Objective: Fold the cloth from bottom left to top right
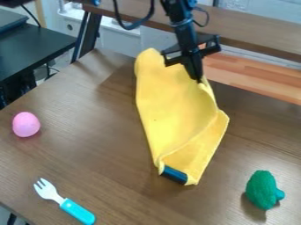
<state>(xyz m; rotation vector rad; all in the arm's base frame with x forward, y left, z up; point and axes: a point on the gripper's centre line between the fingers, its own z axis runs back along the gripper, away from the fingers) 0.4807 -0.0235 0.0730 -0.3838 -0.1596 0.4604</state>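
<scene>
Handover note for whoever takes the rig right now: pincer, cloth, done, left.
Pincer: at the upper right edge of the yellow cloth; grip on it not certain.
Cloth: mid-table, a layer doubled over, loose edge slanting down its right side. Dark blue piece at its bottom end, unclear if separate.
Around it: pink egg and fork left, green toy lower right.
Done: fold partly made.
Left: likely settle the layer top right, then release.

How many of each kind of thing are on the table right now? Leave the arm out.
Cloth: 1, yellow
Egg: 1, pink
Fork: 1, with a turquoise handle
Green toy: 1
Total: 4
</scene>
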